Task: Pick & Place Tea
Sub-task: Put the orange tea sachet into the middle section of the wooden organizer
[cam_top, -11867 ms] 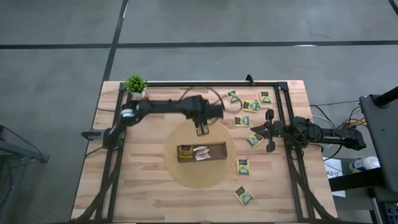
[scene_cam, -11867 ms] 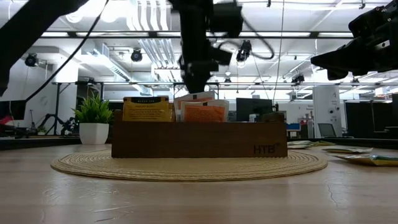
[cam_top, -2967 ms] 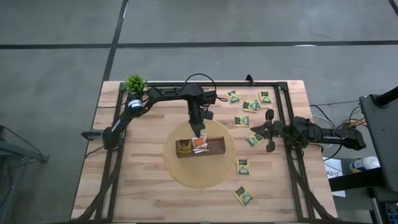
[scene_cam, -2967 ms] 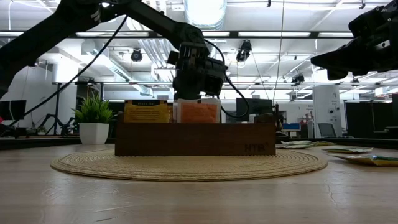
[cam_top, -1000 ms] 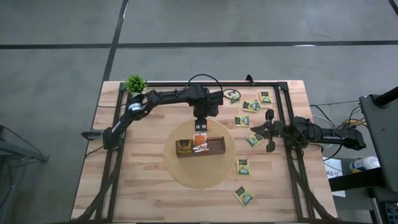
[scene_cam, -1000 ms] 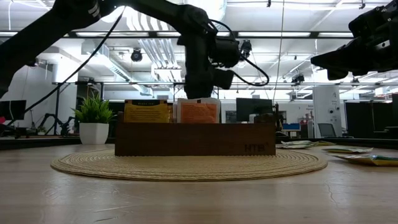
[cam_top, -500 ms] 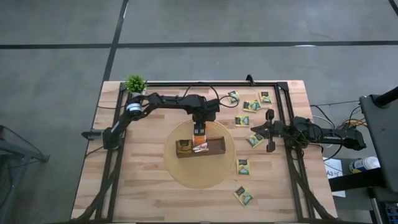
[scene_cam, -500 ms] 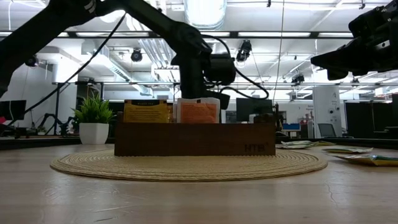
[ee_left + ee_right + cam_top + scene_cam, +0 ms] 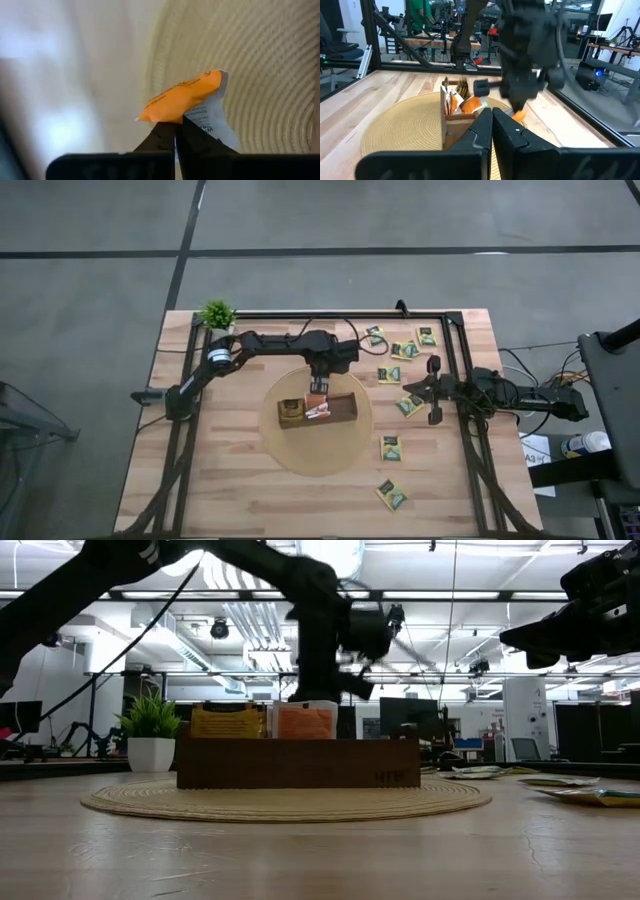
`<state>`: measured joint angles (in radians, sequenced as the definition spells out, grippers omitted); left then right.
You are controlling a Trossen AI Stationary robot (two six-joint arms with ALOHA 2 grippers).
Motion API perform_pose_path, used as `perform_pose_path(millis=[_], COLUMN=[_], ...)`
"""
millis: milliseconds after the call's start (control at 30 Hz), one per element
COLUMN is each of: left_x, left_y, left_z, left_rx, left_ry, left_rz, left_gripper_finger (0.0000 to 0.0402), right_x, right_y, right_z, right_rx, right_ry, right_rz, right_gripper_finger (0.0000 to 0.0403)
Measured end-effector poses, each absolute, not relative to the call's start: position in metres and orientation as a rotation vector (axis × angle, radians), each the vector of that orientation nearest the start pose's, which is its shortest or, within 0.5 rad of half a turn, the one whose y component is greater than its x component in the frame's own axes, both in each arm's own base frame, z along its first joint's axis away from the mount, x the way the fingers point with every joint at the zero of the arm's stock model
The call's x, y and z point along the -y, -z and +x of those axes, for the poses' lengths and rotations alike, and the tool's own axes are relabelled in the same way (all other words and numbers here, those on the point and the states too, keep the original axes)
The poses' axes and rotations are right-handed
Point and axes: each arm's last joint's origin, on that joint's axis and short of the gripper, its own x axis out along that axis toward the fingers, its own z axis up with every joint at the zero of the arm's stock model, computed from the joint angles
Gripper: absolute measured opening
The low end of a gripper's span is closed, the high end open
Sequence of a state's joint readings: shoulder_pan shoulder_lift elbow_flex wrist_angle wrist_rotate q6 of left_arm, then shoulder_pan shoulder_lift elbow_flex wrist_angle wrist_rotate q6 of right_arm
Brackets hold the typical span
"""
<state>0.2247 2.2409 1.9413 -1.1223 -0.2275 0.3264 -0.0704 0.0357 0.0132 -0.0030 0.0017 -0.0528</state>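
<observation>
Left tool (image 9: 318,393) clenched on orange tea sachet (image 9: 181,98) just behind wooden tray (image 9: 345,409); lift, move over tray, lower, release inside tray.

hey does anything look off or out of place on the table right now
Yes. The wooden tray sits skewed on the round mat. The left tool, shut on an orange tea sachet, is at the tray. Other sachets lie scattered beside it.

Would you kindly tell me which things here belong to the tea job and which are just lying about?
Job:
- tea sachets loose on the table
- orange sachet at the shut left claw
- wooden tray

Lying about:
- potted plant
- round woven mat
</observation>
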Motion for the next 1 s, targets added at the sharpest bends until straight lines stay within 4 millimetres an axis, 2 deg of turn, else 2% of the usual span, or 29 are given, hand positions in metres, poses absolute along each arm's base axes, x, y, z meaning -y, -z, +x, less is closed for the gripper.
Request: perform_pose_path(millis=[133,267,467,733,833,1000], left_x=[-0.095,-0.071,-0.033,0.014,0.026,0.036], left_y=[-0.224,-0.241,-0.247,-0.25,-0.251,-0.241], left_z=[0.442,0.437,0.435,0.435,0.433,0.43], left_rx=[-1.483,-1.516,-1.526,-1.485,-1.48,-1.491], left_ry=[-0.211,-0.071,0.047,-0.039,-0.079,0.107], left_rz=[0.449,0.59,0.733,0.827,0.795,0.528], left_gripper_finger=[0.0001,0.0001,0.0,0.0,0.0,0.0], right_x=[0.007,0.007,0.007,0.007,0.007,0.007], right_y=[-0.165,-0.165,-0.165,-0.165,-0.165,-0.165], right_z=[0.099,0.099,0.099,0.099,0.099,0.099], right_rx=[-0.028,-0.027,-0.027,-0.028,-0.027,-0.027], right_ry=[0.071,0.071,0.071,0.071,0.071,0.071], right_rz=[-0.052,-0.052,-0.052,-0.052,-0.052,-0.052], right_gripper_finger=[0.0009,0.0009,0.0009,0.0009,0.0009,0.0009])
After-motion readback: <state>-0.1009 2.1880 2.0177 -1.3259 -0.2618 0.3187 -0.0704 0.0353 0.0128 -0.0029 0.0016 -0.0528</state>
